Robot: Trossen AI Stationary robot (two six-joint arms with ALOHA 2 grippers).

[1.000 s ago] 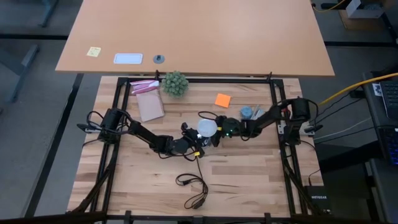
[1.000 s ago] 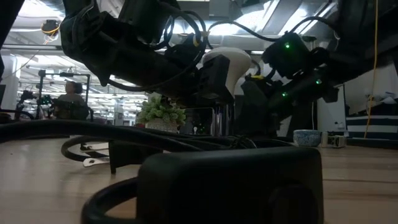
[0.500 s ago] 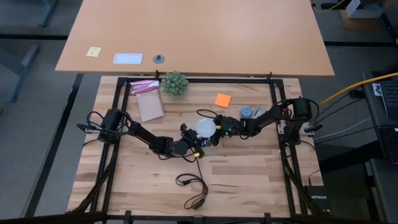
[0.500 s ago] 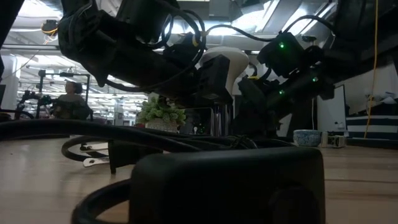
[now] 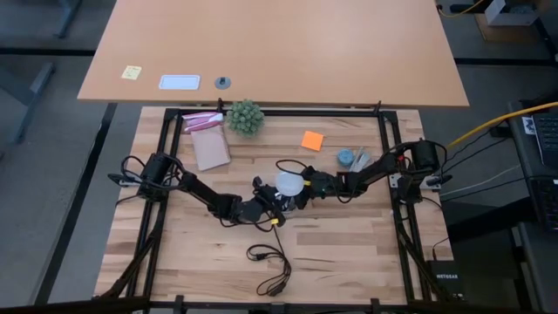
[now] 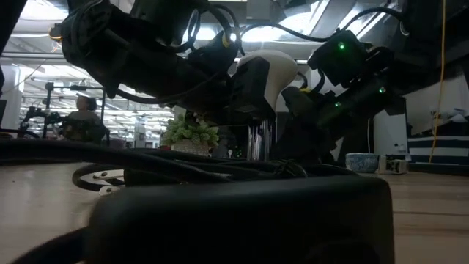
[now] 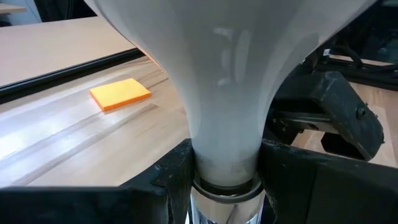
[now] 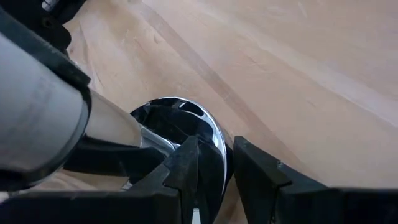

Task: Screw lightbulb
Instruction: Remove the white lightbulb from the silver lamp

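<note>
Near the middle of the table, the lightbulb stood upright, a frosted white globe narrowing to a smooth neck above a silvery metal collar. The left gripper was clamped on that neck, a dark finger pressed against each side. The right gripper had its fingers parted astride the rim of a shiny chrome socket below, though the low view was too dark to confirm the bulb's threads. An orange sticky note lay toward the far edge.
</note>
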